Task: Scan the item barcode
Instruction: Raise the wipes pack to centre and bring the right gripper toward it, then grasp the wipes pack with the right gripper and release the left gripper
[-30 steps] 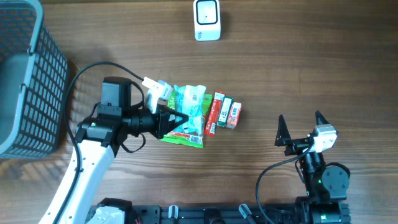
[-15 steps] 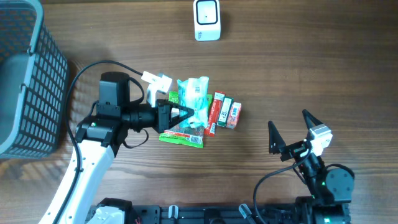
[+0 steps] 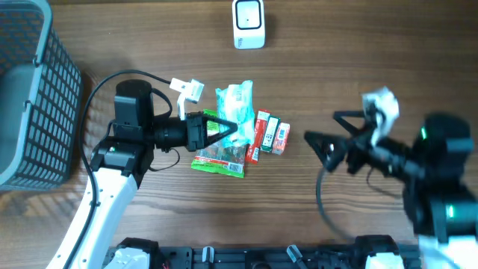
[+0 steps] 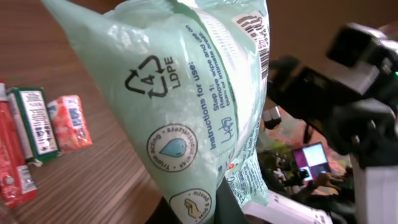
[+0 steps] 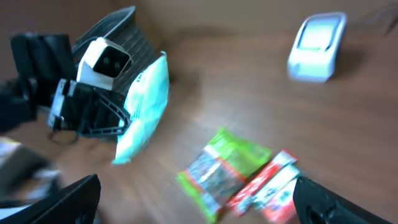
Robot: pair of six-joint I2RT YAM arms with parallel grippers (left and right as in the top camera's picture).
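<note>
wipes pack [image 3: 235,103] stands pinched in left tool [image 3: 226,134].

Setting: a robotics lab bench dressed as a shop checkout.

Evidence:
- A wood-grain tabletop [image 3: 388,67] has two robot arms based at its near edge. The left arm [image 3: 101,202] carries a loose black cable [image 3: 95,93].
- A grey mesh shopping basket [image 3: 45,97] sits at the left edge.
- A white barcode scanner [image 3: 248,24] sits at the far edge.
- Small retail packets [image 3: 269,136] are clustered in the middle.
- The left wrist view shows a lit monitor [image 4: 309,160] in a blurred, cluttered background.
</note>
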